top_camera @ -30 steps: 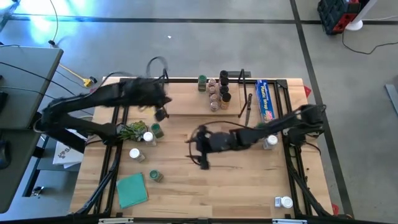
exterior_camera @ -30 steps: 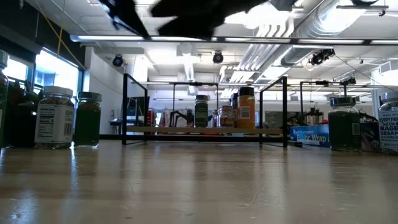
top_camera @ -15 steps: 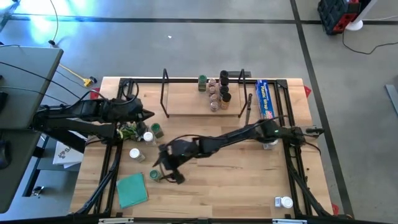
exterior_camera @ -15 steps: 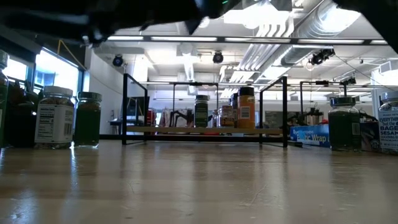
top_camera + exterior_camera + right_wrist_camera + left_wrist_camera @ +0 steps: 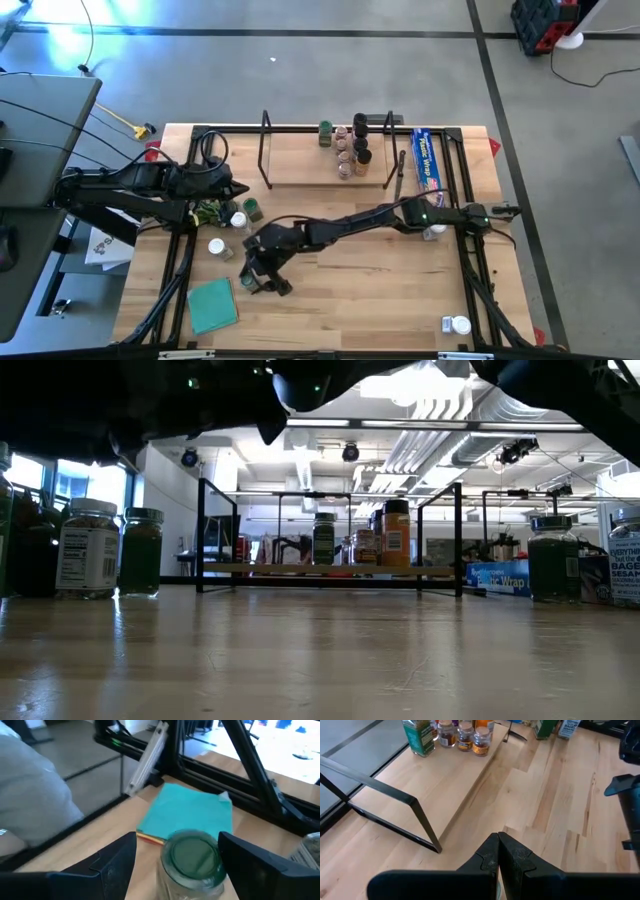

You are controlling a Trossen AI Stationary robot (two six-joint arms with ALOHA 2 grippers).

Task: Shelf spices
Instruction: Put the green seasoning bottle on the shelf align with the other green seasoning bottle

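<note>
From above, the right gripper (image 5: pixel 262 272) reaches far across the worktop (image 5: pixel 340 290) to a green-lidded spice jar (image 5: pixel 250 283) standing just beside the flat teal square (image 5: pixel 212 304). The left gripper (image 5: pixel 232 187) waits near the worktop's left edge, above a small group of jars (image 5: pixel 240 215). The shelf (image 5: pixel 325 165) stands at the far side, with several spice jars (image 5: pixel 345 148) clustered toward its right end, next to the long blue wrap box (image 5: pixel 427 160).

At table height, jars (image 5: pixel 105 550) stand on the left, the shelf (image 5: pixel 330 568) with its jars sits in the middle distance, and dark arm shapes cross the top.

From the left wrist, the left gripper's fingers (image 5: pixel 490 857) are pressed together, empty, with the shelf's wooden board (image 5: pixel 430 790) ahead.

From the right wrist, the right gripper's fingers (image 5: pixel 112 862) are spread wide on either side of the green-lidded jar (image 5: pixel 192 857), not touching it; the teal square (image 5: pixel 187 812) lies just behind.
</note>
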